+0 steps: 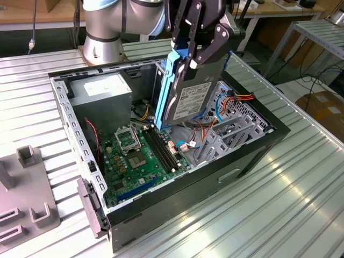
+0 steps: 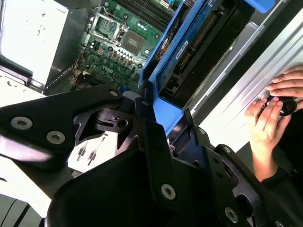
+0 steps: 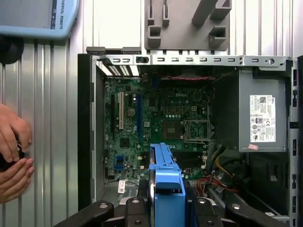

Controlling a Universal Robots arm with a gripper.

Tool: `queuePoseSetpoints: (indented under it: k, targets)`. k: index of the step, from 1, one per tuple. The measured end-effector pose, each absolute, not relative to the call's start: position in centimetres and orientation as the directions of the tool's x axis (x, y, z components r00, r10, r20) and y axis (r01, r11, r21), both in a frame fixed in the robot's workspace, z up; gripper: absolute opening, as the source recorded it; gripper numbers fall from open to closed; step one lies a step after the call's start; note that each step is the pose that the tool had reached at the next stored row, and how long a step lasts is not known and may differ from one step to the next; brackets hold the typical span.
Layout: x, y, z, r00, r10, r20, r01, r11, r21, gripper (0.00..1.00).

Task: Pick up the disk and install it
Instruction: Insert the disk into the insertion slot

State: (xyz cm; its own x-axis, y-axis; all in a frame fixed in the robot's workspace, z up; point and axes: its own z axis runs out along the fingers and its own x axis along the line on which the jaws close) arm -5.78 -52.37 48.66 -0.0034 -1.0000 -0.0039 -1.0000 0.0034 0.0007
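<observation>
The fingers (image 1: pixel 214 45) are clenching the disk (image 1: pixel 188 99) by its blue rails, holding it tilted over the computer case (image 1: pixel 244 161), toward two o'clock in the exterior view. It looks heavy, rigid and shock-sensitive.

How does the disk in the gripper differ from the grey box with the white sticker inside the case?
The disk has blue rails; the grey box is bare metal. The disk hangs steeply tilted over the open case, clamped by the gripper; the grey box sits flat in a case corner. The disk looks smaller than the grey box. Both carry white labels.
</observation>
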Motion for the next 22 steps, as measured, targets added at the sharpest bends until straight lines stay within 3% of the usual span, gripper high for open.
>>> queuePoseSetpoints:
  k: [18, 22]
  targets:
    - [-1.6, -53.7, 48.6, -0.003, -1.0, -0.004, -1.0, 0.003, 0.006, 0.37]
    - [-1.3, -55.1, 48.6, -0.004, -1.0, -0.004, -1.0, 0.003, 0.006, 0.37]
